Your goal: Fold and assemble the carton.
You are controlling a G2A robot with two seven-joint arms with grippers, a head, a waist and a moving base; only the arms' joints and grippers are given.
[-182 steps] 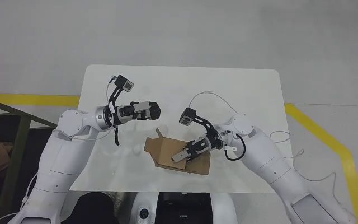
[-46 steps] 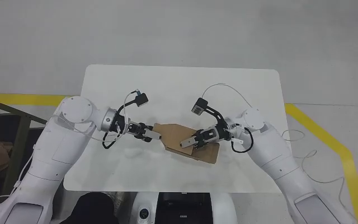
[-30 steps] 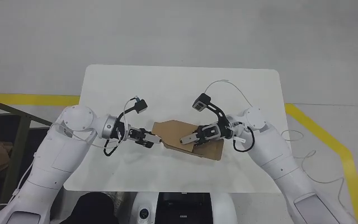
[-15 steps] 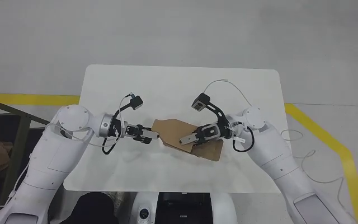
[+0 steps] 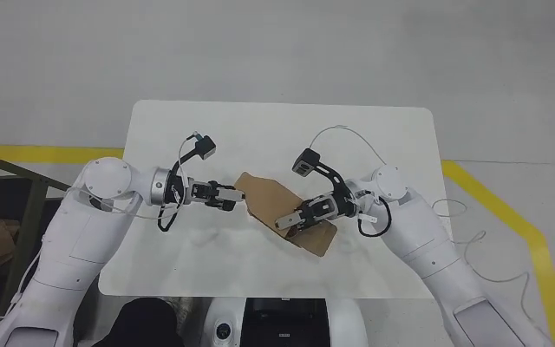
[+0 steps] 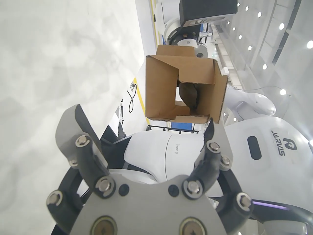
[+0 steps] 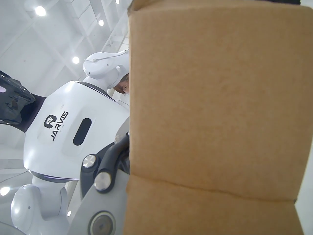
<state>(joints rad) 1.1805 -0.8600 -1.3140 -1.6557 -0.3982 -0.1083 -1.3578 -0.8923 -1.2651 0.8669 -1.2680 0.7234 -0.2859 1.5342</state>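
Observation:
The brown carton [image 5: 276, 201] is held up over the white table [image 5: 260, 130], opened into a square tube with loose end flaps. My right gripper [image 5: 291, 222] is shut on the upper wall of the carton. In the right wrist view the carton [image 7: 215, 99] is pressed close, with one of the fingers [image 7: 104, 165] beside it. In the left wrist view a dark fingertip shows inside the carton [image 6: 166, 84]. My left gripper [image 5: 232, 199] stands open at the carton's left end. Seen from its own wrist, the left gripper [image 6: 144, 117] has one tip by a corner flap.
A thin white cable [image 5: 347, 139] loops over the table behind the right arm. Bare tabletop lies at the back and along the left side. A yellow floor line [image 5: 52, 154] runs past both ends of the table.
The carton has stayed up off the table, its left end swinging up and toward the back. The left gripper has come down. The right gripper keeps its hold.

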